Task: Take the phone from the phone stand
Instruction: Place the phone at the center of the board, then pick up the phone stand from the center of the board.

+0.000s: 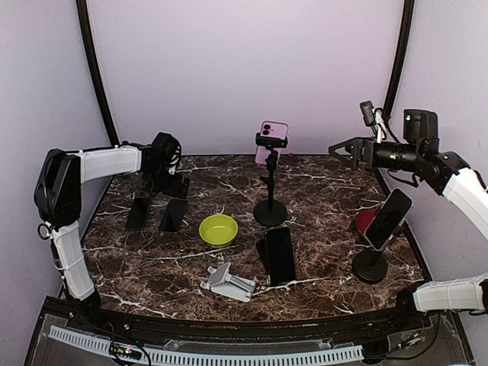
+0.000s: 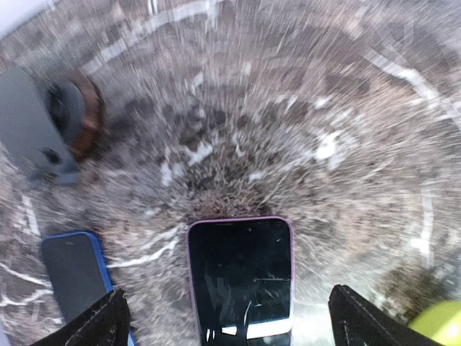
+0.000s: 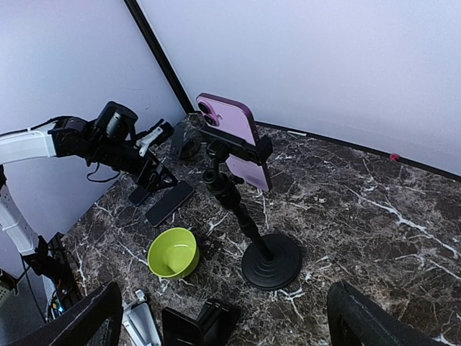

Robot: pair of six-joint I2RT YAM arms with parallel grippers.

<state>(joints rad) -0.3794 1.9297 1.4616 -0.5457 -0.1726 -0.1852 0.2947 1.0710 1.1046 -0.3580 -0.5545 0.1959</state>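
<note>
The pink phone [image 1: 274, 128] sits clamped atop the tall black stand [image 1: 270, 210], at 9 o'clock of the right gripper [image 1: 339, 151], which is well apart from it, jaws spread and holding nothing. The left gripper [image 1: 169, 181], likewise released, hovers over a pink-edged phone [image 2: 240, 274] lying flat. A lime bowl [image 1: 218, 229] at the stand's 8 o'clock shows only its bare inside.

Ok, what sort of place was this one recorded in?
Probably a lab robot booth: plain walls boxing in a marbled table, left arm and right arm alongside, a phone on a stand.
</note>
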